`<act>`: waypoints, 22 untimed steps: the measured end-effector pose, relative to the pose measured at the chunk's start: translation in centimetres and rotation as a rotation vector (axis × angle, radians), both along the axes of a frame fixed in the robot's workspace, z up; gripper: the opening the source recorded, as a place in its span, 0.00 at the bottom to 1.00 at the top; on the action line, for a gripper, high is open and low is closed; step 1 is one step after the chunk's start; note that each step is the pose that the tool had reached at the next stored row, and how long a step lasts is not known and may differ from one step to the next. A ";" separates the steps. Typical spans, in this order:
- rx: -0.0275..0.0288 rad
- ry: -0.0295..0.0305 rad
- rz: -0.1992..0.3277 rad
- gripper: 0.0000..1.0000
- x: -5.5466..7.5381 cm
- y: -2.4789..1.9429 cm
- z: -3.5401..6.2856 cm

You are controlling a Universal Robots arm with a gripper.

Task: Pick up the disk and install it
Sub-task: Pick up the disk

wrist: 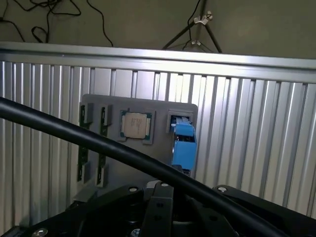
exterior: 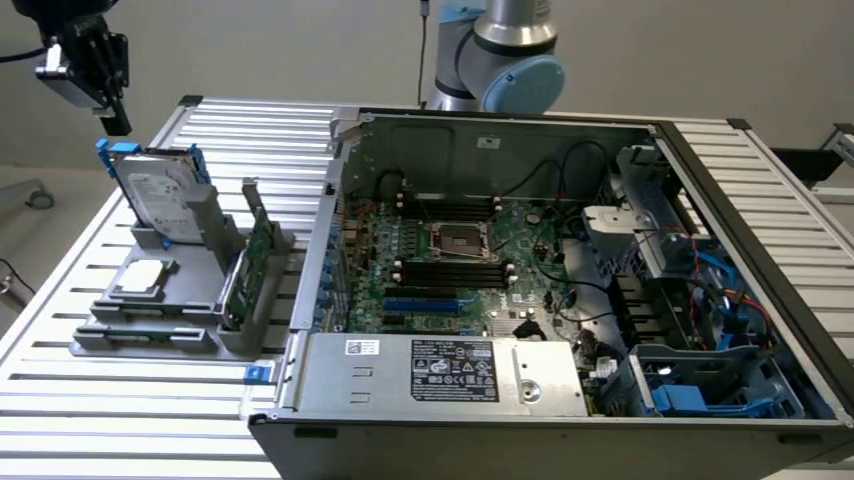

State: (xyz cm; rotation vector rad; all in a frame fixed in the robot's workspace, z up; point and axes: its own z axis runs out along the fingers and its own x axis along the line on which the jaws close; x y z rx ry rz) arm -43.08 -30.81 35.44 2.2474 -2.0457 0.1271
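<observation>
Gripper (exterior: 116,120) hangs above the disk (exterior: 160,195), jaws fully closed, holding nothing and touching nothing.

Open dark-grey metal computer case (exterior: 454,150) beside a flat grey plastic parts holder (exterior: 198,285) on the ribbed aluminium table (exterior: 54,400).
Inside the case lies a green motherboard (exterior: 441,270), with a boxy silver power supply (exterior: 441,375) at its near edge and blue plastic brackets (exterior: 687,398) toward the exterior view's right. On the holder a small square silver chip (exterior: 142,280) lies flat, and a thin green circuit card (exterior: 254,262) stands on edge on the side nearest the case. A thick black cable (wrist: 98,143) crosses the wrist view.
</observation>
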 end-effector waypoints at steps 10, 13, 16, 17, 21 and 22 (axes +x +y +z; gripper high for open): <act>0.0069 0.0015 0.018 0.30 -0.1 -0.14 -0.01; 0.0075 0.0014 0.019 0.42 -0.2 -0.16 -0.16; 0.0078 -0.0013 0.019 0.47 -0.7 -0.16 -0.69; 0.0079 -0.0015 0.018 0.54 -0.8 -0.16 -0.86; 0.0104 -0.0042 0.019 0.54 -1.3 -0.15 -1.59; 0.0118 -0.0048 0.019 0.54 -1.4 -0.12 -1.77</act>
